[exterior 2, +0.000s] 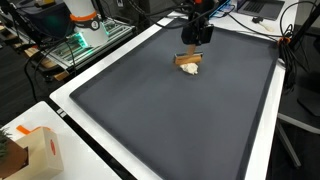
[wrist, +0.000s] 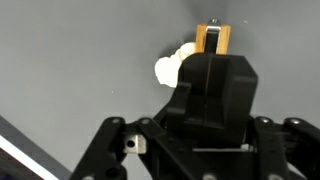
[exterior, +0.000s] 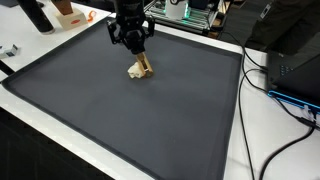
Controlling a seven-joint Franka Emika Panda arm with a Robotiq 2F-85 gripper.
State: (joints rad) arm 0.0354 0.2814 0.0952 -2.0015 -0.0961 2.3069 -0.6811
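A small wooden block (wrist: 213,38) is at the tips of my gripper, and a separate white lump (wrist: 170,69) lies beside it on the dark grey mat (exterior: 120,120). In both exterior views my black gripper (exterior: 140,54) comes straight down onto the block (exterior 2: 188,64), near the far part of the mat. In the wrist view the two fingers (wrist: 198,85) stand close together and the block shows right at their tips, so the gripper (wrist: 213,52) looks shut on it. The contact itself is hidden behind the gripper body.
The mat has a raised rim on a white table (exterior 2: 70,95). Cables (exterior: 285,100) run along one side. A cardboard box (exterior 2: 40,150) sits at a table corner, and lab gear (exterior 2: 85,20) stands behind the far edge.
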